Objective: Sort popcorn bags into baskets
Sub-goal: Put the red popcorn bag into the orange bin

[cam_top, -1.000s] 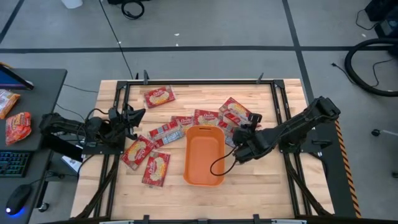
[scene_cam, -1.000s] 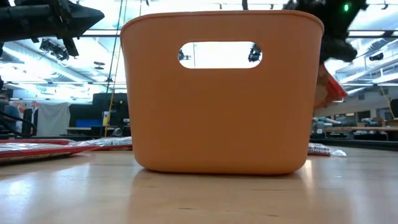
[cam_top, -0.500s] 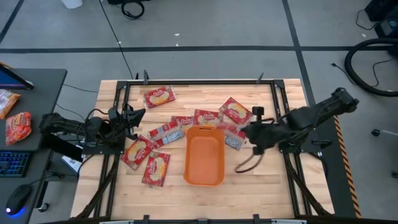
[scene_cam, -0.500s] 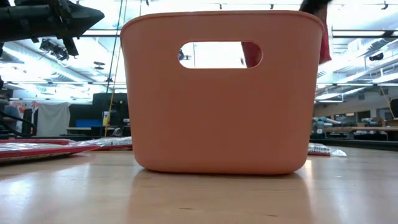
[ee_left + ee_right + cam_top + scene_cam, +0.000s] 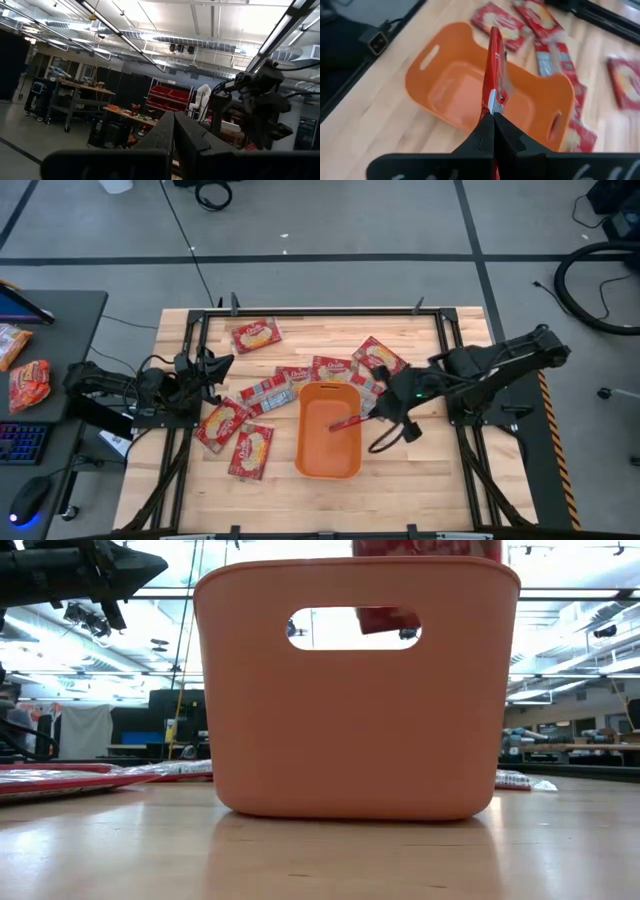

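Pinching one popcorn bag (image 5: 495, 65) edge-on, your right gripper (image 5: 493, 116) has its fingers clamped tight on the packet's end, and the bag hangs straight out ahead of them, over the open orange basket (image 5: 440, 82). From above you see that gripper (image 5: 383, 406) at the basket's (image 5: 302, 455) right rim, with the red bag (image 5: 349, 423) reaching past the rim over the tub's floor. At table height the bag (image 5: 425, 548) shows above the basket's (image 5: 350, 740) top edge and through its handle slot.

Beyond your gripper, the other bags (image 5: 496, 20) lie flat on the wooden table (image 5: 395, 145) around the basket's far end. Their white logo is too blurred to read.

Your left gripper (image 5: 222, 365) waits well off on the basket's other side, fingers pressed together and empty, above the loose bags (image 5: 224, 422) there.
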`<state>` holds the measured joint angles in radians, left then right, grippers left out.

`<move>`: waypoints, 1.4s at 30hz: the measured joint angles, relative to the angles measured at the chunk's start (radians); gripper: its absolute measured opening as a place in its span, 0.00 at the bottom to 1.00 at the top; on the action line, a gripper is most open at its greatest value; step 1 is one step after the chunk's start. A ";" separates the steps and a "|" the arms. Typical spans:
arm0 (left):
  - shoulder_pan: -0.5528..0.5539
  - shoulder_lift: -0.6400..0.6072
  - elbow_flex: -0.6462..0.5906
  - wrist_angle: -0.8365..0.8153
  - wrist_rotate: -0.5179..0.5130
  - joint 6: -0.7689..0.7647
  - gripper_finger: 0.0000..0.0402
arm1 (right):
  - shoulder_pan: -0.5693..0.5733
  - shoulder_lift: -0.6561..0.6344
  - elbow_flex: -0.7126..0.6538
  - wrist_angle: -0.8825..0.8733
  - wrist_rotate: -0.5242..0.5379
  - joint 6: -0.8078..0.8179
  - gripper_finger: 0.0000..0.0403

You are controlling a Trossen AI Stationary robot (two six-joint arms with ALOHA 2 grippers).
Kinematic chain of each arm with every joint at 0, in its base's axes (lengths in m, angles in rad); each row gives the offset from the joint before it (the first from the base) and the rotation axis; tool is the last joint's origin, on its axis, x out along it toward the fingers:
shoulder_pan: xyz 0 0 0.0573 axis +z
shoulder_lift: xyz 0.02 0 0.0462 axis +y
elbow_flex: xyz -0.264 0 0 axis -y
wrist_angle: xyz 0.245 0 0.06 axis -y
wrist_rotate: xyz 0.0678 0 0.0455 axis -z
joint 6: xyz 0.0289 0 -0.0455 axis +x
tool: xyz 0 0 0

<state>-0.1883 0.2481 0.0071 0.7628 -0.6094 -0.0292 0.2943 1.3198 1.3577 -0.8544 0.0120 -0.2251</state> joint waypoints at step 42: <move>0.000 0.000 0.000 -0.029 0.000 -0.039 0.04 | -0.366 0.803 0.640 -0.613 -0.665 -0.705 0.06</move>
<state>-0.1883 0.2484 0.0071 0.7337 -0.6090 -0.0681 -0.0720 2.1231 1.9972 -1.4674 -0.6530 -0.9304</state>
